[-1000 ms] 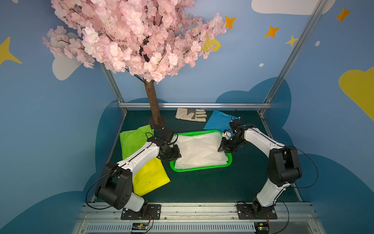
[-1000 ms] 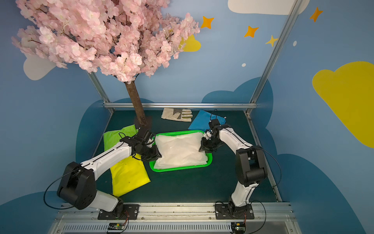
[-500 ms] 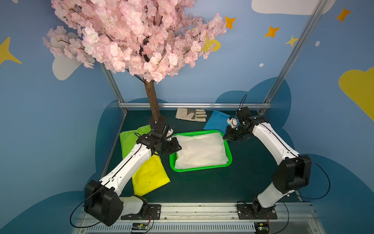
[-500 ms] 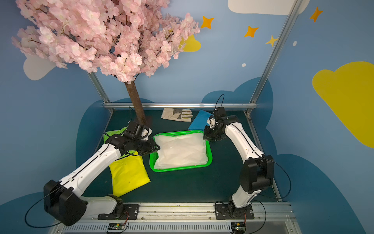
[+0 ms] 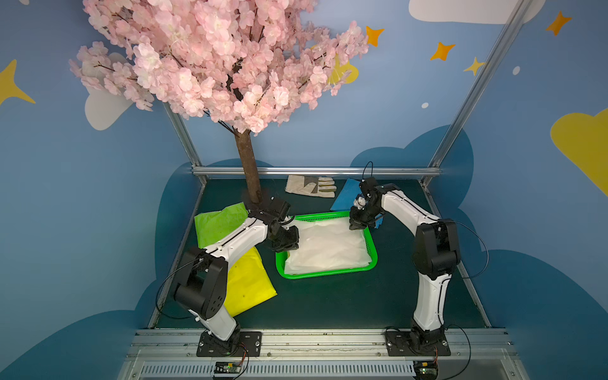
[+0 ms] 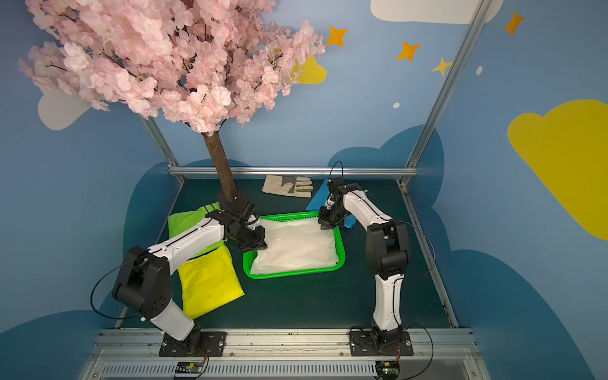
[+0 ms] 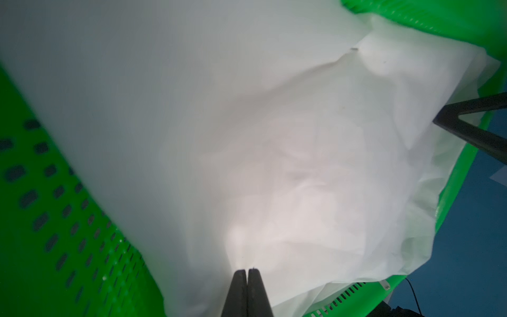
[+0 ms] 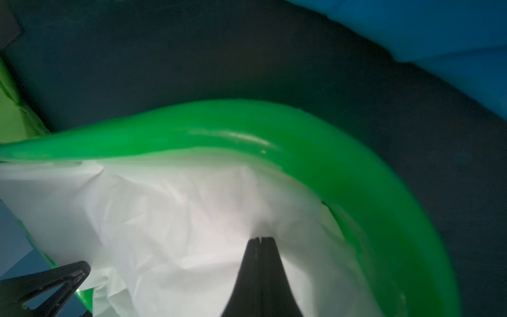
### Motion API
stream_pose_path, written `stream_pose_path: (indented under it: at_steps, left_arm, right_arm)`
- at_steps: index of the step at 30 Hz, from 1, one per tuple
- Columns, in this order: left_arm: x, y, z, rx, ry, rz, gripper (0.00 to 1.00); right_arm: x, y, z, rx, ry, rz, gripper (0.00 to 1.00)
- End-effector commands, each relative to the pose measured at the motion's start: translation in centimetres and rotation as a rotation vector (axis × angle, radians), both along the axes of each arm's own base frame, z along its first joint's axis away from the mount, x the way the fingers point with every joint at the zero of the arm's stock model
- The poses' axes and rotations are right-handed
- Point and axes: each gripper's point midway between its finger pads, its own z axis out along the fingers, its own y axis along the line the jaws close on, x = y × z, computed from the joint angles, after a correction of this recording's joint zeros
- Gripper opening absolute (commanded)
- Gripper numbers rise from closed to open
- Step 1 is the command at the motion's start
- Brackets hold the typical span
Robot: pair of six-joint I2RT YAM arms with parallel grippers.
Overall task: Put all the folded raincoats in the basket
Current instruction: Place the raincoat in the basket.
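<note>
1. Folded raincoat (image 5: 329,246), white and crinkled, lies inside the green basket (image 5: 325,274) and covers most of its floor in both top views.
2. My left gripper (image 5: 289,246) is down at the basket's left end. Its jaws are pressed together with no gap in the left wrist view, and the tips rest on the white fabric.
3. My right gripper (image 5: 357,227) is at the basket's far right corner, jaws likewise closed, tips against the raincoat just inside the rim.
4. I cannot tell whether either pair of jaws has fabric pinched between them.
5. The basket sits mid-table on the dark mat (image 5: 329,306). A yellow bundle (image 5: 250,283) and a lime one (image 5: 218,222) lie to its left, a blue one (image 5: 343,197) and a glove (image 5: 311,186) behind it.
</note>
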Motion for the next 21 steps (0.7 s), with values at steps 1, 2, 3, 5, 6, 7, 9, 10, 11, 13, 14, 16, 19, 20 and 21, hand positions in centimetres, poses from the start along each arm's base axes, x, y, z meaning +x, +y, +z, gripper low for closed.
stream_pose_path:
  at_steps: [1, 2, 3, 5, 6, 7, 9, 10, 11, 13, 14, 16, 19, 20, 21]
  left_arm:
    - [-1.1, 1.8, -0.6, 0.059, -0.001, 0.007, 0.03]
    - [-1.5, 2.2, -0.8, 0.073, 0.005, 0.01, 0.02]
    - [-1.8, 2.6, -0.9, 0.09, 0.006, 0.017, 0.03]
    - [-2.2, 3.8, -1.0, 0.132, 0.001, 0.03, 0.03]
    - [-2.3, 4.1, -0.9, 0.14, -0.001, 0.032, 0.03]
    - [-2.4, 4.5, -0.8, 0.153, -0.003, 0.035, 0.03]
    - [-2.4, 4.9, -0.4, 0.172, -0.009, 0.034, 0.03]
    - [-2.4, 4.9, -0.2, 0.178, -0.011, 0.03, 0.04]
    - [-2.3, 5.0, 0.0, 0.185, -0.009, 0.028, 0.04]
    - [-2.3, 5.0, 0.4, 0.186, -0.009, 0.025, 0.05]
    - [-2.2, 4.9, 0.8, 0.176, -0.017, 0.022, 0.05]
    - [-2.3, 4.3, 1.7, 0.141, -0.036, 0.019, 0.06]
    - [-2.7, 2.1, 3.7, 0.018, -0.075, -0.015, 0.07]
    - [-3.0, 1.5, 4.2, -0.012, -0.087, -0.027, 0.08]
    - [-3.2, 1.0, 4.6, -0.029, -0.096, -0.038, 0.08]
  right_arm:
    - [1.0, 0.2, -0.4, -0.069, -0.043, 0.008, 0.0]
    - [1.1, 0.1, -0.9, -0.084, -0.042, 0.011, 0.0]
    - [1.1, 0.2, -1.1, -0.092, -0.044, 0.016, 0.0]
    - [1.3, 0.4, -1.2, -0.086, -0.069, 0.013, 0.0]
    - [1.3, 0.5, -1.1, -0.075, -0.084, 0.012, 0.0]
    - [1.2, 0.6, -0.9, -0.072, -0.094, 0.01, 0.02]
    - [1.1, 0.9, -0.2, -0.065, -0.103, 0.023, 0.02]
    - [0.9, 1.0, 0.2, -0.058, -0.104, 0.032, 0.03]
    - [0.7, 1.2, 0.8, -0.053, -0.111, 0.038, 0.04]
    - [0.2, 1.4, 2.0, -0.039, -0.122, 0.055, 0.05]
    - [-0.2, 1.5, 2.9, -0.033, -0.134, 0.063, 0.07]
    - [-1.2, 1.7, 4.6, -0.02, -0.152, 0.088, 0.08]
    - [-3.7, 1.8, 6.2, -0.004, -0.142, 0.13, 0.11]
    - [-4.7, 1.8, 6.3, -0.002, -0.137, 0.143, 0.11]
    - [-5.5, 1.5, 6.3, -0.008, -0.128, 0.148, 0.11]
